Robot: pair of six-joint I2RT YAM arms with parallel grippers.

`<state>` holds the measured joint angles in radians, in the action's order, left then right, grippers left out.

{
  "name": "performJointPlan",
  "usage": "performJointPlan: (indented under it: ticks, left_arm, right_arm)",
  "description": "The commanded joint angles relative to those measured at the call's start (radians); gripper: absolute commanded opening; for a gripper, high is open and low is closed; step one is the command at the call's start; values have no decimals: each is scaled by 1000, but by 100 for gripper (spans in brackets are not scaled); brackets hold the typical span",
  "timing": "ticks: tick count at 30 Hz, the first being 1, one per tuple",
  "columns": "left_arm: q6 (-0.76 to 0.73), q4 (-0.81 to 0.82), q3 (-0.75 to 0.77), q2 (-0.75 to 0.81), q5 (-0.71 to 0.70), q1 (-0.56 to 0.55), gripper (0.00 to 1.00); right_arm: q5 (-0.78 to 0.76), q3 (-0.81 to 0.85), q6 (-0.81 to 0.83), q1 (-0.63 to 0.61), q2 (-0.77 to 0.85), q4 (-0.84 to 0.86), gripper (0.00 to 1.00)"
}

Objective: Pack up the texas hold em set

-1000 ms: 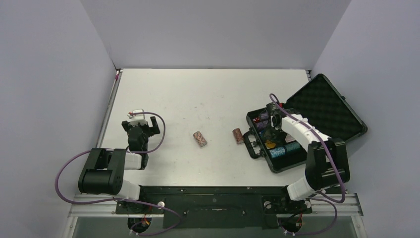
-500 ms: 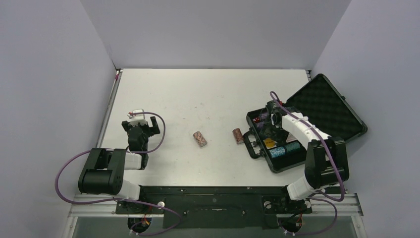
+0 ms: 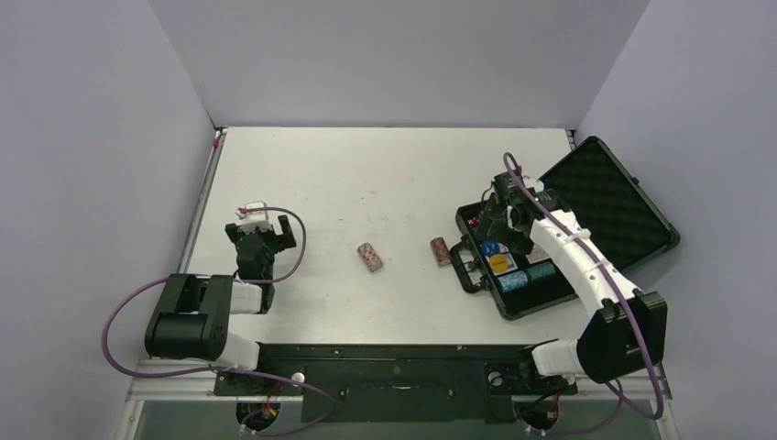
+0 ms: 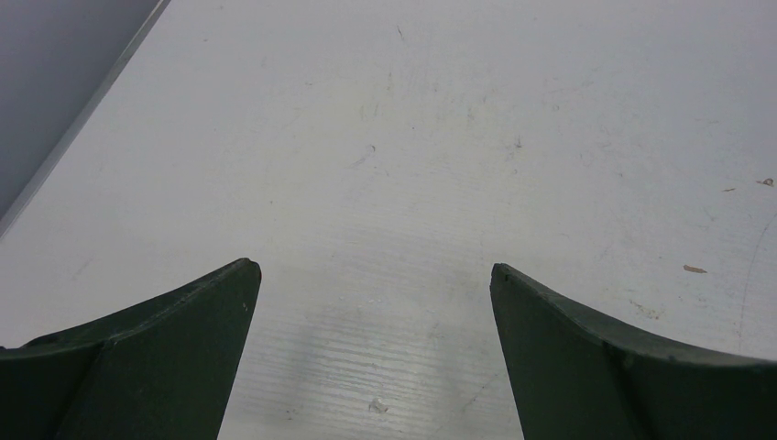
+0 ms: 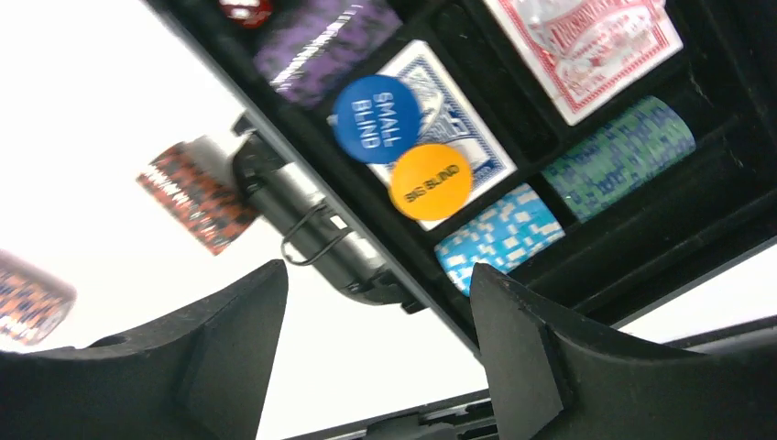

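Right end effector [image 5: 377, 280] spread over case [image 3: 605, 206], scuffed white table [image 3: 385, 174], grey walls [image 3: 394, 55]

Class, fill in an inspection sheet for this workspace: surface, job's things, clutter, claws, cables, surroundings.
Surface: white table, faint scuffs.
Job's things: open black case at right holds card decks, chip rolls, blue disc, yellow disc; a chip stack mid-table and a second stack near the case handle lie outside.
Clutter: nothing seen.
Claws: left claw open, empty, over bare table; right claw open above the case.
Cables: purple cables loop along both arms.
Surroundings: plain grey walls on three sides.
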<state>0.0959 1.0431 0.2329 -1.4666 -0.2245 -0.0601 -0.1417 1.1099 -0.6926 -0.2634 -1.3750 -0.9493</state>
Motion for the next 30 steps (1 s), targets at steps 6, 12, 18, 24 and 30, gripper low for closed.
performJointPlan:
  ticks: [6, 12, 18, 24, 30]
  left_arm:
    - [-2, 51, 24, -1, -4, -3, 96]
    - [-1, 51, 23, 0, -4, -3, 96]
    - [-2, 52, 24, -1, -4, -3, 96]
    - [-2, 52, 24, 0, -4, -3, 96]
    - [-2, 52, 23, -1, -4, -3, 96]
  right_arm:
    - [-5, 179, 17, -173, 66, -62, 68]
    - [17, 289, 68, -212, 15, -73, 68]
    - [55, 321, 81, -251, 1, -97, 68]
    - [88, 266, 49, -314, 71, -106, 68]
    - [122, 156, -11, -363, 154, -73, 68]
